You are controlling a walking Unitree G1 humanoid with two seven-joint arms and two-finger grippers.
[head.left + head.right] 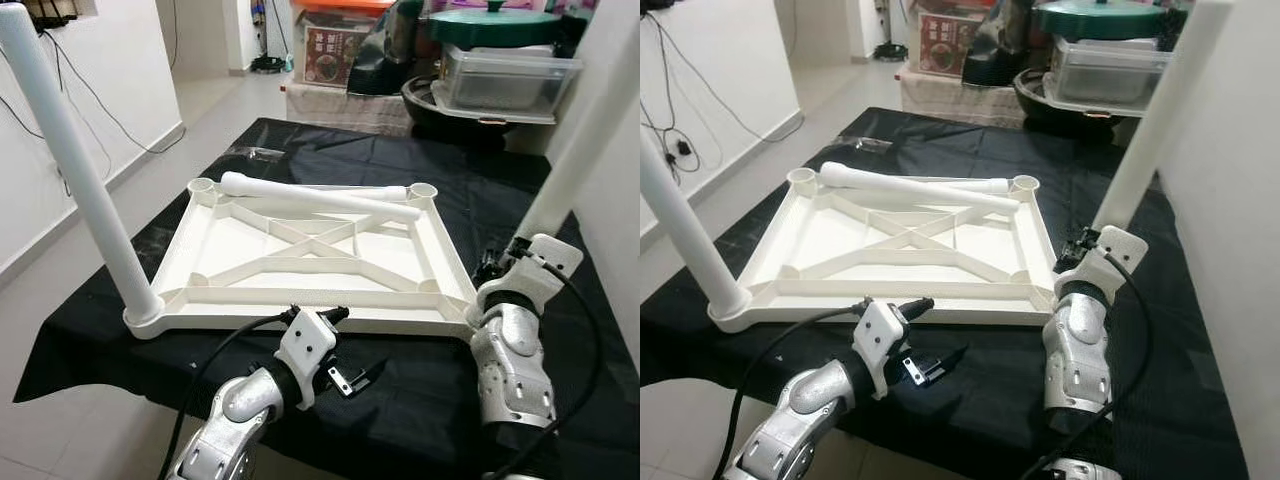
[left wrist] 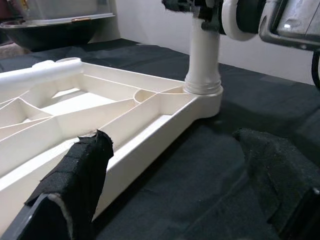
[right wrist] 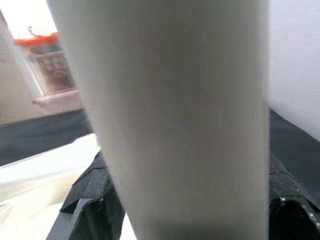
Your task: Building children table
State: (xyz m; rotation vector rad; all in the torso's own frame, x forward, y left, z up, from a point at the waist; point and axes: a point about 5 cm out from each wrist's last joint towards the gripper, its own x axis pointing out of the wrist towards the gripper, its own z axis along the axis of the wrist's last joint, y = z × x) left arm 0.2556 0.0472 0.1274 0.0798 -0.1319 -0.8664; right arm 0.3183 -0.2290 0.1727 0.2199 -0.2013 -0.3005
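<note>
A white plastic tabletop lies upside down on a counter covered in black cloth, its ribbed underside facing up. One white leg stands seated in the near left corner socket. A second leg stands in the near right corner socket, and the right gripper is clenched round it low down, just above the socket; the right wrist view shows the leg close between the black fingers. Two more legs lie loose across the far side of the tabletop, between the two empty far sockets. The left gripper hovers just beside the near edge of the tabletop, fingers spread wide and holding nothing.

The step in hand looks to be seating the second leg. Next the right gripper likely needs to push or twist it fully home and let go, then one gripper must reach for a loose leg and stand it in a far socket
</note>
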